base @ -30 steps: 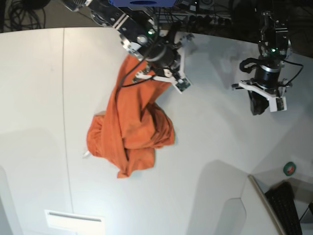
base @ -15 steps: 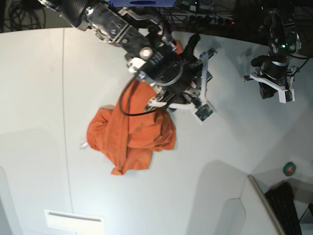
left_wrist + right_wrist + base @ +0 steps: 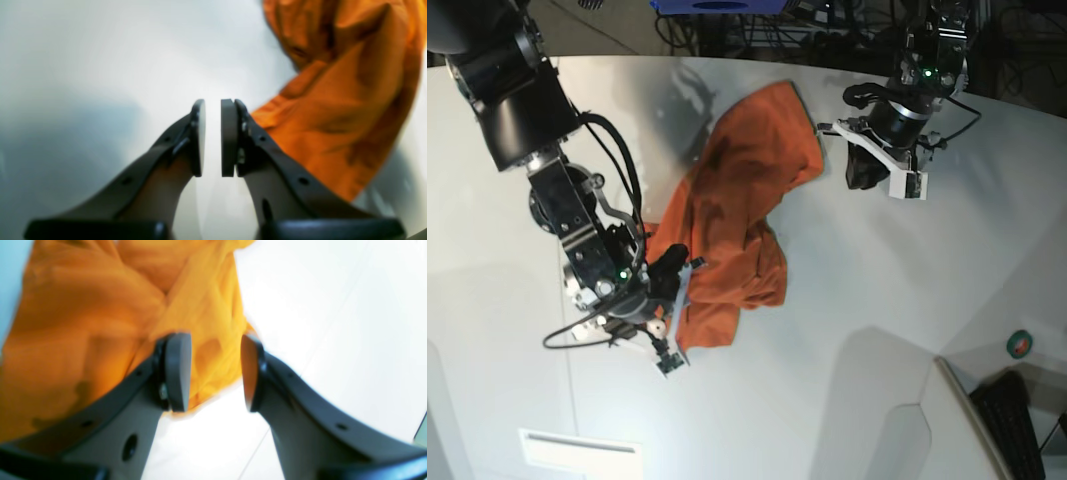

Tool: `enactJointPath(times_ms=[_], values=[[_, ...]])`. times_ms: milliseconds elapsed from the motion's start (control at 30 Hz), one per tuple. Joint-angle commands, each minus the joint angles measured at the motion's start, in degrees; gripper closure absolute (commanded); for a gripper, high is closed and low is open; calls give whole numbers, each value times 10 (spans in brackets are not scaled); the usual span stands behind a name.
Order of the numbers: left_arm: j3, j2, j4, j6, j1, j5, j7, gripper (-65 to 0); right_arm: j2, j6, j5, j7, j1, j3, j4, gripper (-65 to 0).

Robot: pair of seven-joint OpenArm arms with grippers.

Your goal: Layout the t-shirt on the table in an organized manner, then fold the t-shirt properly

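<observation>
Orange t-shirt (image 3: 742, 215) is lying crumpled mid-desk (image 3: 907, 300), stretching toward the far edge, so I am bringing my right tool (image 3: 213, 373), pads apart and empty, to its near hem, and my left tool (image 3: 212, 136), nearly together and empty, beside its far end to spread it.

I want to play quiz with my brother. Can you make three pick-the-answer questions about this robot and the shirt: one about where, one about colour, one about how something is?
1. Where is the shirt?
A. on the table
B. on the floor
C. in a box

2. What colour is it?
A. blue
B. orange
C. green

3. How does the shirt lie?
A. neatly folded
B. flat
C. crumpled

Answers: A, white tabletop shows all around it; B, orange in every view; C, bunched in lumpy folds between the left hand and right hand.
</observation>
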Motion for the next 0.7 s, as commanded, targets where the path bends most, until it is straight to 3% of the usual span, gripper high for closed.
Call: enactJointPath(times_ms=[0, 167, 333, 433, 533, 667], values=[[-1, 10, 12, -1, -1, -2, -12, -84, -11, 4, -2, 31, 31, 2, -18, -228], [59, 23, 7, -1, -9, 4, -12, -87, -58, 26, -2, 87, 129, 56, -207, -252], [119, 24, -62, 2, -62, 4, -11, -79, -77, 34, -2, 136, 206, 125, -360, -312], [129, 26, -124, 13, -85, 4, -10, -74, -88, 37, -2, 136, 223, 128, -398, -314], [126, 26, -147, 44, -91, 3, -12, 0, -99, 37, -2, 134, 221, 129, -396, -314], [125, 23, -151, 59, -95, 3, -10, 0, -114, 37, -2, 135, 221, 131, -410, -347]])
